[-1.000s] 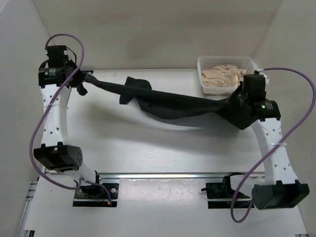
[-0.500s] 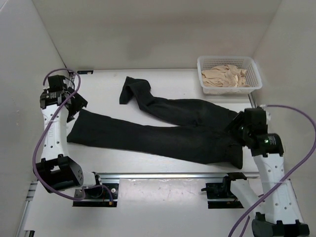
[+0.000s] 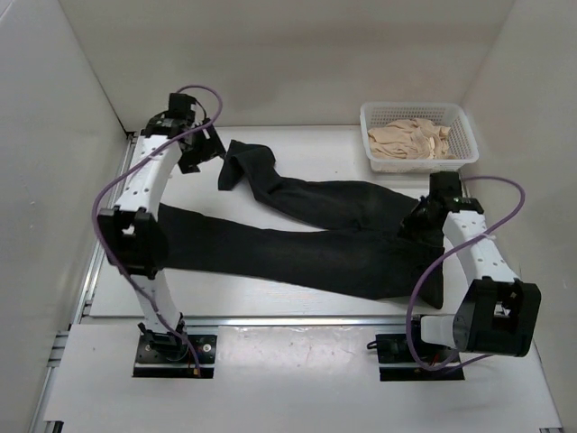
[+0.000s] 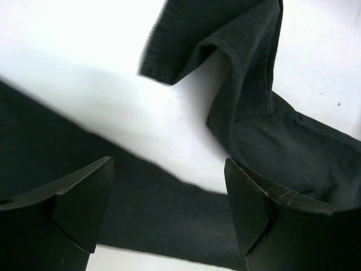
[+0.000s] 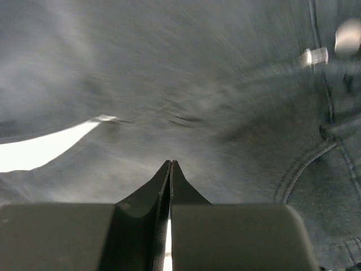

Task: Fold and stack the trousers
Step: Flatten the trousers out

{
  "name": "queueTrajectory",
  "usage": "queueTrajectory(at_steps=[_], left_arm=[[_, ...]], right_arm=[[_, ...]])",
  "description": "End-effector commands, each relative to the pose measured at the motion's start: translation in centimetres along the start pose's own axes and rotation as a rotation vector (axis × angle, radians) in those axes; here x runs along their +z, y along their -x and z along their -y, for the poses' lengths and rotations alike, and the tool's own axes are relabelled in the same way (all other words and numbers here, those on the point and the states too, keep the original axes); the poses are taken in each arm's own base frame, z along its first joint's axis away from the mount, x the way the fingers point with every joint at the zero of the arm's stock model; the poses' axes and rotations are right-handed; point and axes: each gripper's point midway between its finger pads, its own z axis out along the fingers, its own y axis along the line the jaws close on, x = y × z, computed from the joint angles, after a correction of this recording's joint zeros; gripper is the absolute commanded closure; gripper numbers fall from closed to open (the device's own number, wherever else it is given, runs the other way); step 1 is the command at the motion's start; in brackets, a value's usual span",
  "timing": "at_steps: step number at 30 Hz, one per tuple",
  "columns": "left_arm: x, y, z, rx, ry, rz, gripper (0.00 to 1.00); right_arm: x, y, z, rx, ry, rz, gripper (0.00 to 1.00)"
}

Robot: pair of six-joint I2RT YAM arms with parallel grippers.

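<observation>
Trousers: I see the long black soft-fabric trousers (image 3: pixel 297 244) spread on the white counter (image 3: pixel 225 293). The waist is to the right and both legs run left, with the far leg's cuff doubled over.
Left hand: my left hand (image 3: pixel 200 155) hangs just left of that doubled cuff, fingers (image 4: pixel 84 192) wide apart and gripping nothing. Dark cloth lies below and ahead of them.
Right hand: my right hand (image 3: pixel 422 218) is over the waist end, fingers (image 5: pixel 186 197) pressed together, tips pointing at the seamed fabric.

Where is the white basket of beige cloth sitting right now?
In the top view, the white basket sits at the far right corner of the table, just beyond the waist end of the black trousers.
</observation>
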Motion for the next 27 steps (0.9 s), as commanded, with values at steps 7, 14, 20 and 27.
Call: queueTrajectory(at_steps=[7,14,20,27], left_arm=[[8.0,-2.3,2.3,0.006,-0.015,-0.155,0.17],[8.4,-4.1,1.6,-0.264,-0.108,-0.236,0.25],[9.3,-2.9,0.3,-0.197,-0.088,-0.166,0.27],[12.3,-4.3,1.7,-0.047,-0.060,-0.202,0.24]], right_arm=[[2.8,-5.3,2.3,0.084,0.047,-0.186,0.88],[1.8,-3.7,1.8,0.069,0.034,-0.148,0.81],[2.2,-3.1,1.6,0.059,0.023,-0.146,0.80],[2.5,-3.1,1.5,0.051,0.023,-0.162,0.80]])
